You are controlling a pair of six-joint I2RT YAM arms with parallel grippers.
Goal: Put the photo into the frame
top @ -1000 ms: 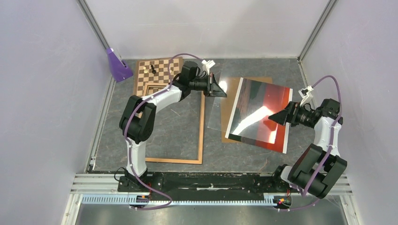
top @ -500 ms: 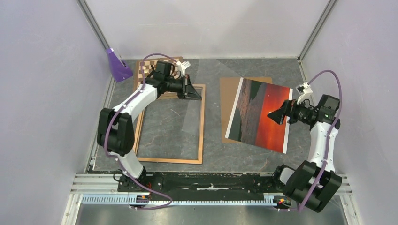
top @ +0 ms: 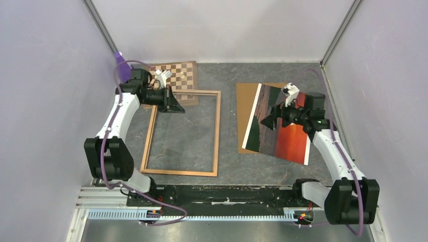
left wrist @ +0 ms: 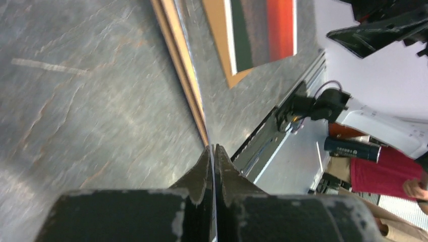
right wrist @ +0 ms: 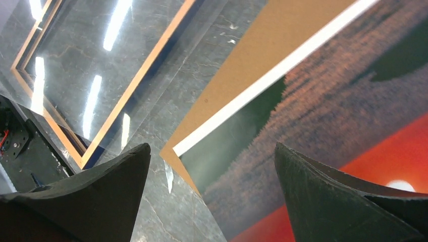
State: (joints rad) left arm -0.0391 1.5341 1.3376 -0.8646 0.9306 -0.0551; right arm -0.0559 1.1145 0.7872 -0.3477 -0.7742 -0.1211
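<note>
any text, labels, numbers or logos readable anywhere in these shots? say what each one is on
No text can be read in any view.
The photo, frame, chessboard, brown backing board and clear sheet: no print visible.
The dark cylinder beyond the table in the left wrist view: any marking is too blurred to read.

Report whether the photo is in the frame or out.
Out. The photo lies face up on the backing board, apart from the frame.
</note>
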